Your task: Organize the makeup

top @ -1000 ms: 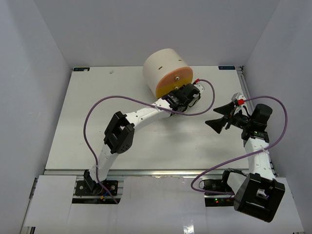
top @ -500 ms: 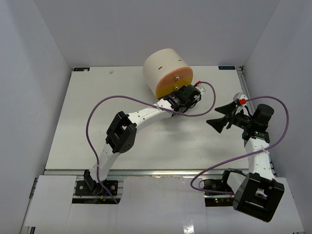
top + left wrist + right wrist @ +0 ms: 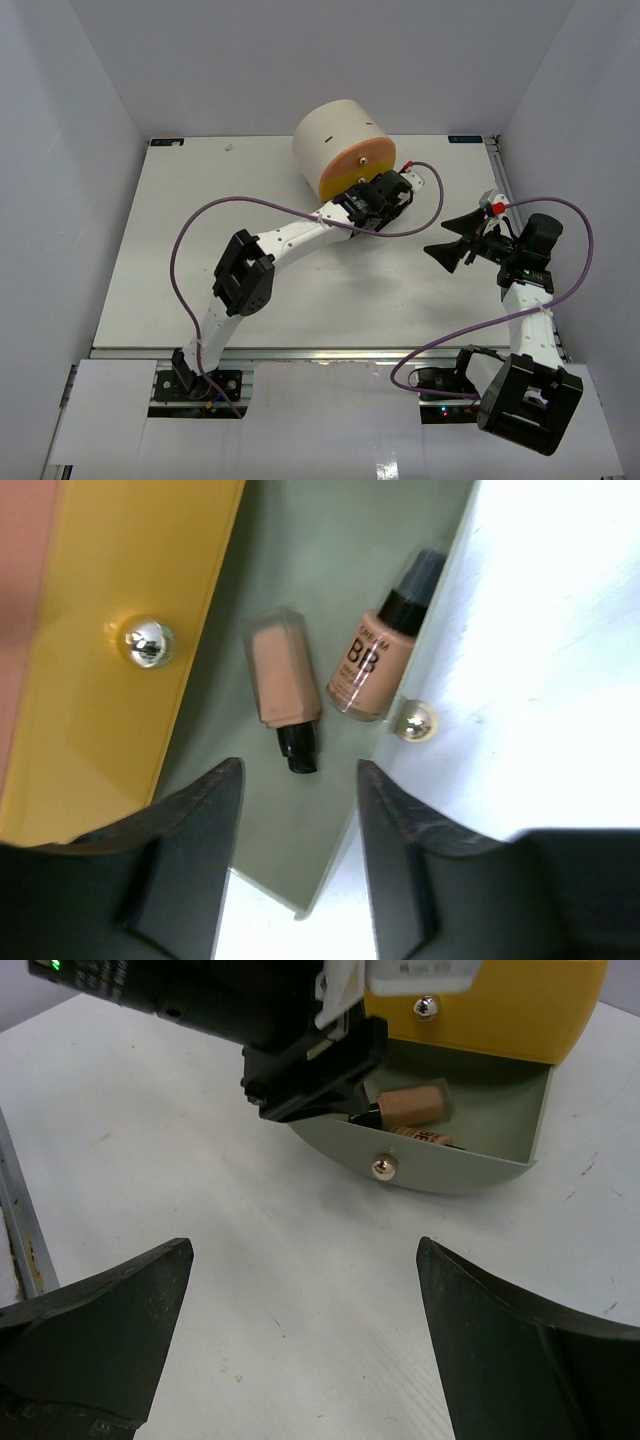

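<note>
My left tool has just sprung open, empty, leaving the tan tube in the grey drawer beside the bottle; one more item stowed.

Two tan makeup tubes lying in the open grey drawer.
The square tube, with its black nozzle bare, is lying flat mid-floor. The round tube, printed "BB", is lying just beside it along the drawer's front wall, with its black cap pointing the opposite way. Both are resting apart, at a clear angle to each other.
</note>
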Available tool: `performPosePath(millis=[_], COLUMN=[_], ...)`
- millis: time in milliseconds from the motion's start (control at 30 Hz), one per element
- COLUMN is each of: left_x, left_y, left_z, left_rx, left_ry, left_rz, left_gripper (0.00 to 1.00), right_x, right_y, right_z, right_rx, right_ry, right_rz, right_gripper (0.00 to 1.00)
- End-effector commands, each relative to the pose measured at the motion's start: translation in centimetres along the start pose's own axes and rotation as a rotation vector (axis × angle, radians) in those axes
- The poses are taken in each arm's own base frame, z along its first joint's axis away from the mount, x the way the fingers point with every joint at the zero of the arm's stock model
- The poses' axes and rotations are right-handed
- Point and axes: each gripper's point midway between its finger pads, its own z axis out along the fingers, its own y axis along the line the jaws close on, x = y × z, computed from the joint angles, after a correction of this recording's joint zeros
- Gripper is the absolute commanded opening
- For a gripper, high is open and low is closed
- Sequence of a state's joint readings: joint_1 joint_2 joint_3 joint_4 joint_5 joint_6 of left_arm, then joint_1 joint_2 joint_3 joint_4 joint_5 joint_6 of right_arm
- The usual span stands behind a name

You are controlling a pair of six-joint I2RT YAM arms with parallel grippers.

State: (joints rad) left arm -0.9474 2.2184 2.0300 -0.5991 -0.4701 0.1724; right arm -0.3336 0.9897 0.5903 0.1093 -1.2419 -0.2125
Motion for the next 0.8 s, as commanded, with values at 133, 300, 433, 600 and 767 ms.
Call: performPosePath(millis=[133, 300, 433, 600, 767], left_x=[-7.0, -1.4, 1.0, 3.1, 5.0], left_y=[5.1, 5.1, 6.4, 7.2, 6.8], left_z=[-13.9, -16.8, -20.5, -22.0, -21.9], left_rx=[0.198, 0.424, 0.488, 0.458, 0.449], left_ry=[-0.34, -0.37, -0.456, -0.455, -0.429], left_rz=[-0.371, -0.534, -0.576, -0.563, -0.555], left_gripper=[0.36, 0.27, 0.3, 0.33, 0.34], right_x=[0.2, 0.2, -0.1, 0.3, -0.8], right_y=[-0.4, -0.8, -0.8, -1.0, -1.8], right_z=[0.0, -0.1, 0.1, -0.2, 0.0], right_rx=[0.009, 0.045, 0.045, 0.076, 0.071], right_ry=[-0.002, 0.017, 0.044, 0.082, 0.091], right_rz=[0.005, 0.023, 0.038, 0.071, 0.075], right_gripper=[0.91, 0.86, 0.82, 0.82, 0.82])
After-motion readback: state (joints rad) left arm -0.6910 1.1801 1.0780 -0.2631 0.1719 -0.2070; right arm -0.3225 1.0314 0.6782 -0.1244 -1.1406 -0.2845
